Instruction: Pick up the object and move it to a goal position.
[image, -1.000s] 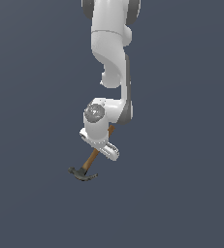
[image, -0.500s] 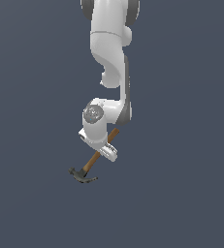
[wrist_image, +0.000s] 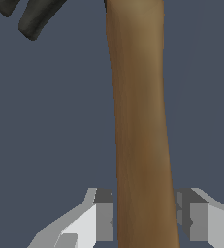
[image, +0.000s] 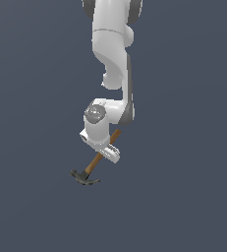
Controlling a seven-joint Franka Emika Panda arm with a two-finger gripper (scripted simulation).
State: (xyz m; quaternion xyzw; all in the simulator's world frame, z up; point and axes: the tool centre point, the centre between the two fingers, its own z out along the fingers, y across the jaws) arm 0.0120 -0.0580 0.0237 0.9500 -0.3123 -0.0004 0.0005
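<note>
Little had moved since the earlier frame: the tool (image: pixel 106 153) stayed pinched on the hammer (image: pixel 92 168) at mid-handle, head hanging low toward the exterior view's left. Held off-centre, the heavy head might have swung or slipped the handle. Only plain dark grey showed around it.

Hammer (wrist_image: pixel 137 121) head mostly cropped in the wrist view; handle's middle hidden behind the jaws outside.

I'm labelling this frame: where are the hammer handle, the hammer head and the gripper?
handle (wrist_image: pixel 140 121): wrist view, mid-shaft of the wood.
head (image: pixel 83 178): exterior view, middle of the dark metal.
gripper (wrist_image: pixel 143 220): wrist view, midway between the fingertips, around the handle.
</note>
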